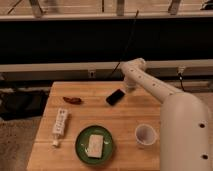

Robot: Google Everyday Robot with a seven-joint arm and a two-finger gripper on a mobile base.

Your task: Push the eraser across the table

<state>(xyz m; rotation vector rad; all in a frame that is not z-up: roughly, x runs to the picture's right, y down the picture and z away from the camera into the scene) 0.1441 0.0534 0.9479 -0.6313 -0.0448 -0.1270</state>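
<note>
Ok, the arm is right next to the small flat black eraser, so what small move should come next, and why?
Probably a short sweep left. The gripper sits low at the right end of the small flat black eraser, near the far edge of the square light-wood table. Bare wood lies left of the eraser up to the small dark red object, so it should slide freely.

Warm, dim light falls from above on the table (pixel 135 112); right behind it is a dark band. My gripper (pixel 129 89), above the table's far edge, looks blurred.
</note>
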